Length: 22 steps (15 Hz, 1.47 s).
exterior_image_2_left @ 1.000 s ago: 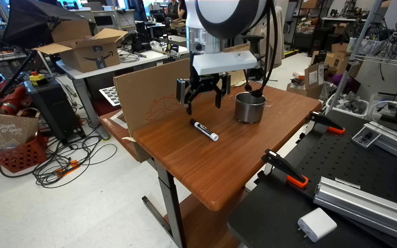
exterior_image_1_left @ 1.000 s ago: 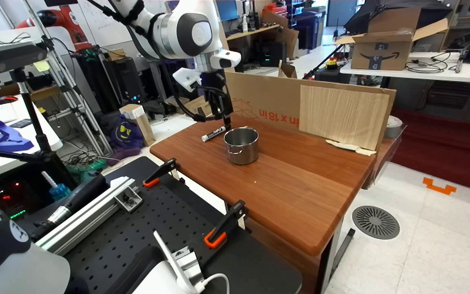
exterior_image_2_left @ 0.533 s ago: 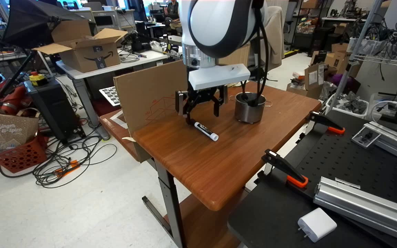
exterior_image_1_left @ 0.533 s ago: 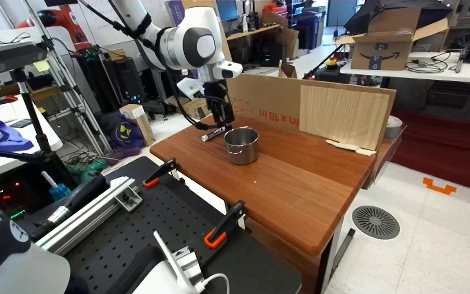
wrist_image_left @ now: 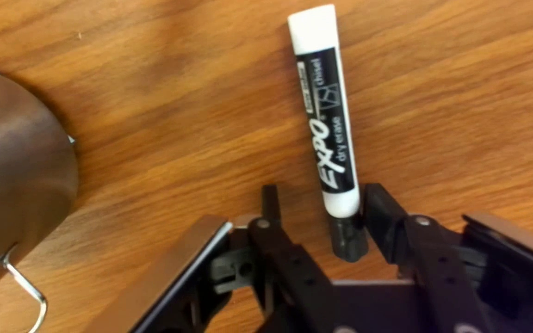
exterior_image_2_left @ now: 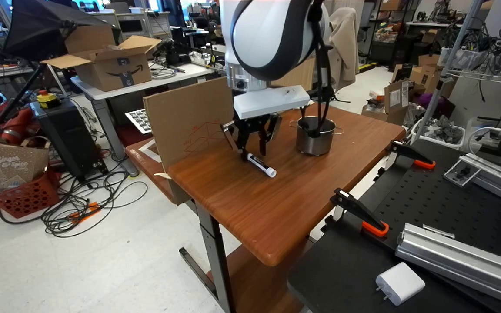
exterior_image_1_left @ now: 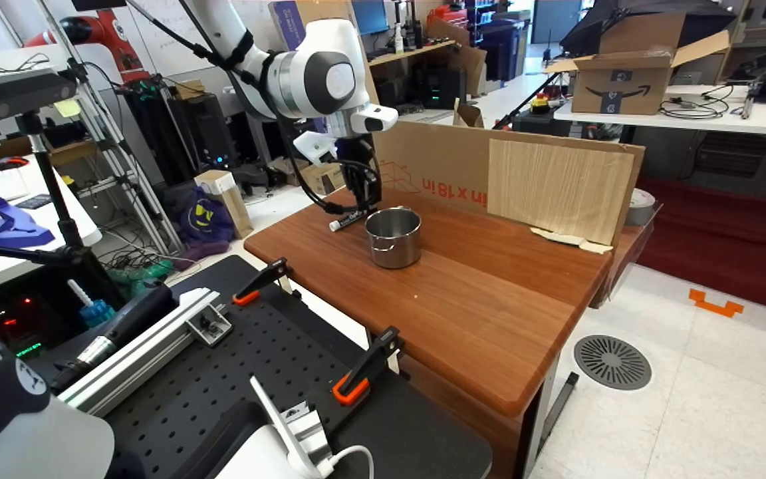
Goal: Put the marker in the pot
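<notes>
Marker: lying on the table, near the pot
Gripper: jaws parted, astride the marker's dark end — a gap on one side
Cables: hanging across the pot in an exterior view
Cardboard panel: upright along a table edge — clamps opposite

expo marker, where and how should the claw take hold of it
Likely by the dark cap end of the Expo dry erase marker, from above, with the claw pinching its long sides: it lies flat, is slim, and its length runs roughly square to the open claw's closing direction.
</notes>
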{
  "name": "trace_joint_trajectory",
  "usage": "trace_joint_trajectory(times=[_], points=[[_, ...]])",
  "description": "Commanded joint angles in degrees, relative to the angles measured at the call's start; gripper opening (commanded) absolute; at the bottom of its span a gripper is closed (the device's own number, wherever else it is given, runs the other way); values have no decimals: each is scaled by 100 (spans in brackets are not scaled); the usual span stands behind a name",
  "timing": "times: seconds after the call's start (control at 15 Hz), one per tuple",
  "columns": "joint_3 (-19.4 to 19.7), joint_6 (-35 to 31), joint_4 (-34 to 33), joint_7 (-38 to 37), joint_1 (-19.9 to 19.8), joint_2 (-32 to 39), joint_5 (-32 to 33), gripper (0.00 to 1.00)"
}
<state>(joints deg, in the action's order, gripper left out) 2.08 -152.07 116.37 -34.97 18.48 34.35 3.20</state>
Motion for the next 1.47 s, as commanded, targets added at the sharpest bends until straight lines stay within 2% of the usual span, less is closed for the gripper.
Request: trace_joint_trajectory(times=[0.0,0.2,0.33,0.53,0.87,1.27,1.4], points=[[102,211,-186,-55,88,69,-39,18],[61,239,-162,21,17,-7,-97,0],[49,171,-69,63,-19,-113,-115,5],[141,-21,213,6,4,-447,-38,5],[592,-470,1014,-410,172,-1365,413,5],[1406,-1216,1931,-2082,266,-2303,2244,5],[1887,-1347,2049,-2837,488,-2450,3026,5]])
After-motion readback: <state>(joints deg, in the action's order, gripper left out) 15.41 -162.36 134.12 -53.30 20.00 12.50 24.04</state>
